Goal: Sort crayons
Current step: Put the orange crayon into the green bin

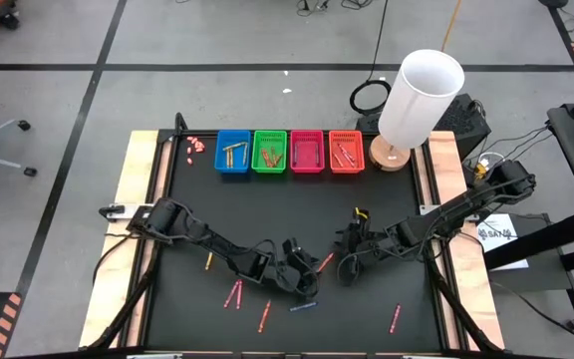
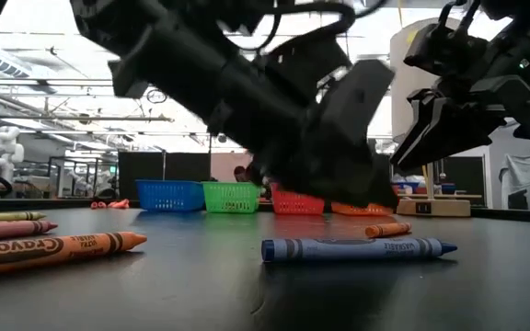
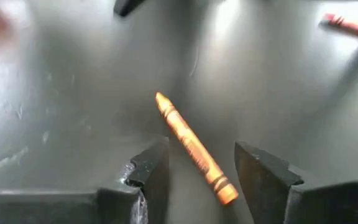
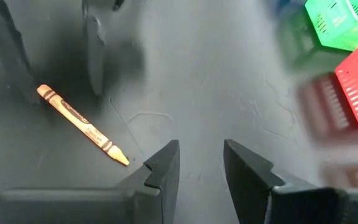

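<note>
Crayons (image 1: 236, 294) lie scattered on the black table (image 1: 177, 229), well in front of the four baskets (image 1: 289, 152). Left hand (image 1: 305, 282) sits low among them; right hand (image 1: 348, 267) is just beside it. Low view: a blue crayon (image 2: 357, 248) lies near the camera. Left wrist view — spread fingers (image 3: 146, 177) flank an orange crayon (image 3: 194, 149), not gripping. Right wrist view — fingers (image 4: 163, 168) parted, empty, near that crayon.

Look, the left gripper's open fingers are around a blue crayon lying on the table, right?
Not quite. The crayon between the left gripper's open fingers is orange, not blue, as the left wrist view shows. It does lie on the table. The blue crayon lies elsewhere.
</note>
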`<state>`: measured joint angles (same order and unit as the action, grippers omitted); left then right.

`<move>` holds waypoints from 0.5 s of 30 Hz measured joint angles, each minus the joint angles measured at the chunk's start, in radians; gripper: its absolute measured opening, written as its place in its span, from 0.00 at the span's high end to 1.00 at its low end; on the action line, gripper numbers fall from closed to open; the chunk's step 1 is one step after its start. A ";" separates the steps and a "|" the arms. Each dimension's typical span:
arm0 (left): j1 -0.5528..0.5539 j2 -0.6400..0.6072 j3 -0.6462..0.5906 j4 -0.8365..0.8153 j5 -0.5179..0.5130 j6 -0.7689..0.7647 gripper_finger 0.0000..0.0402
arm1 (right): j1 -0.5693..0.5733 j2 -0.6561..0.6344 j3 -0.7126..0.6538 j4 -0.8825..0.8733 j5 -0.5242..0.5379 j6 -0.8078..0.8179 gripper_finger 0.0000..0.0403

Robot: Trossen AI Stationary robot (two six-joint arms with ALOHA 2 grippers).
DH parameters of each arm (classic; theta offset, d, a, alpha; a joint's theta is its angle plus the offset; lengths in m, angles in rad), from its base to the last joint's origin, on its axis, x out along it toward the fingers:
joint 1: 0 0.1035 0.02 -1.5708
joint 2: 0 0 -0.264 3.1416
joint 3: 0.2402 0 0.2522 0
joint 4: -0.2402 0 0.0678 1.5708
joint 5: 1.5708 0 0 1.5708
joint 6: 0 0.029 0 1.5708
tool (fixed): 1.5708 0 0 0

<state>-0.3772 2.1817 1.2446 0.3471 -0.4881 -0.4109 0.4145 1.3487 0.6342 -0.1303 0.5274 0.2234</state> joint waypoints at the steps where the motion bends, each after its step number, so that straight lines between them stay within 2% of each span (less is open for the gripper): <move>1: -0.002 0.011 0.000 0.005 -0.002 -0.002 0.54 | 0.000 0.000 0.000 0.000 0.000 0.000 0.73; 9: -0.012 0.060 0.034 0.008 -0.023 0.002 0.42 | 0.000 0.000 0.000 -0.005 0.000 0.004 0.73; 15: 0.009 0.060 0.034 -0.004 -0.037 0.055 0.42 | 0.000 0.000 0.000 -0.010 0.000 0.004 0.73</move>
<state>-0.3686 2.2414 1.2789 0.3430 -0.5255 -0.3560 0.4145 1.3487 0.6342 -0.1406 0.5274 0.2276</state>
